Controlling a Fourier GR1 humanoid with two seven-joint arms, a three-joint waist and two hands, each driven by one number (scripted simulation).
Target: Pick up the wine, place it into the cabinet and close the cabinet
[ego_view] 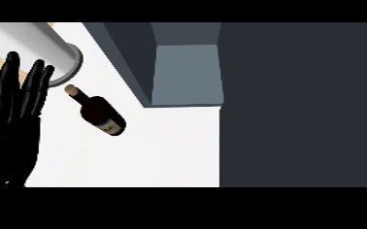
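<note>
at the far left edge a black left hand [22,102] shows against the white worktop [143,155], its fingers straight, spread a little and pointing up the view, holding nothing. it stands there open and resting. no right hand shows.

behind the fingertips, in the upper left corner, sits a pale grey cylindrical container with a darker rim [39,48]; its end lies close above the hand and just up and left of the bottle's cork. what it holds cannot be told from here.

just right of the hand, clear of the fingers, is the dark glass wine bottle with a tan cork and a small label [100,114]. it rests on the worktop, neck toward the upper left and base toward the lower right, with bare white surface between it and the hand.

further right stands the dark slate-grey cabinet [287,106], filling the right side of the view from top to bottom. its door panel [125,58] hangs open, slanting from the upper middle down toward the opening's near corner. the lighter grey inside of the cabinet [186,73] is exposed, and nothing shows in it. the bottle lies left of and a little below that opening, apart from the door.
</note>
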